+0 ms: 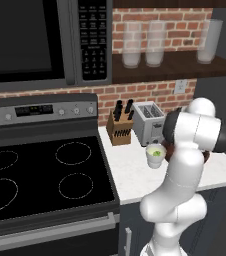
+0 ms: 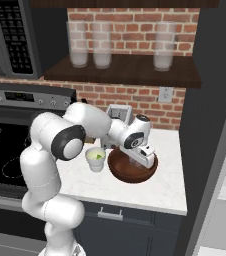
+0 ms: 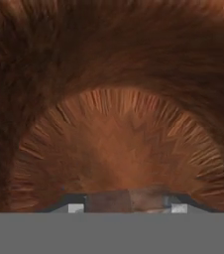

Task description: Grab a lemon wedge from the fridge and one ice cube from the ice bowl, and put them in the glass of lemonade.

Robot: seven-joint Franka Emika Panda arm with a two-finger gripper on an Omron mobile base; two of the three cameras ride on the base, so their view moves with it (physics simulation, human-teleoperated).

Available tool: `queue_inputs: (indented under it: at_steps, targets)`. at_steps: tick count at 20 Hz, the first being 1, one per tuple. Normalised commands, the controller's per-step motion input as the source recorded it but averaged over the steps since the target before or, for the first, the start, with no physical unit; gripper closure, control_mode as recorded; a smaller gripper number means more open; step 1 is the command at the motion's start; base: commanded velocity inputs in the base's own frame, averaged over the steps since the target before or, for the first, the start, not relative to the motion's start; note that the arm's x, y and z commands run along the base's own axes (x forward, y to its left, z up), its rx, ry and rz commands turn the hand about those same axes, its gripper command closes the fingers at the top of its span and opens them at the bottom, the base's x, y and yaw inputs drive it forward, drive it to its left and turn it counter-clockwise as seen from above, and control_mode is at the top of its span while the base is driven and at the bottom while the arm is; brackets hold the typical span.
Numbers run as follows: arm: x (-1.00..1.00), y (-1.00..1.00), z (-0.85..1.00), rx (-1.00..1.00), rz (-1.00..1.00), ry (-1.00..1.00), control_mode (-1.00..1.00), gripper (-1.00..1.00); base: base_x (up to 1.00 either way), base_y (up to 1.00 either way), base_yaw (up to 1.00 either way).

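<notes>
My gripper [image 2: 138, 165] reaches down into the reddish-brown ice bowl [image 2: 130, 176] on the counter. In the hand view the bowl's wooden inside [image 3: 114, 79] lies close ahead. A clear ice cube [image 3: 129, 198] sits between my two fingertips [image 3: 76, 207], and my gripper [image 3: 127, 207] is shut on it. The glass of lemonade [image 2: 95, 160] stands just left of the bowl, apart from it. A small yellow-green lemon wedge [image 2: 99, 156] lies in its liquid. The glass [image 1: 155, 156] also shows beside my arm. The fridge [image 2: 212, 125] rises at the right.
A toaster [image 1: 149, 122] and a knife block [image 1: 119, 128] stand at the back of the white counter [image 2: 160, 192]. A black stove [image 1: 40, 175] lies to the left under a microwave [image 1: 35, 40]. Tall clear glasses [image 1: 144, 45] stand on a shelf above.
</notes>
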Motion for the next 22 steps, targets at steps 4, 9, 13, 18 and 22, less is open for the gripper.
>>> queue_inputs:
  at_steps: [4, 9, 13, 18, 22]
  targets:
    - [-0.61, 0.00, 0.74, 0.00, 0.00, -0.08, -1.00, 1.00, 0.00, 0.00, 0.00]
    - [-0.59, 0.03, 0.69, 0.00, 0.00, -0.04, -1.00, 1.00, 0.00, 0.00, 0.00]
    - [-0.43, 0.27, 0.68, 0.00, 0.00, -0.06, -1.00, 1.00, 0.00, 0.00, 0.00]
    - [-0.40, 0.51, 0.57, 0.00, 0.00, -0.14, -1.00, 1.00, 0.00, 0.00, 0.00]
    - [-0.34, 0.67, 0.35, 0.00, 0.01, -0.16, -1.00, 1.00, 0.00, 0.00, 0.00]
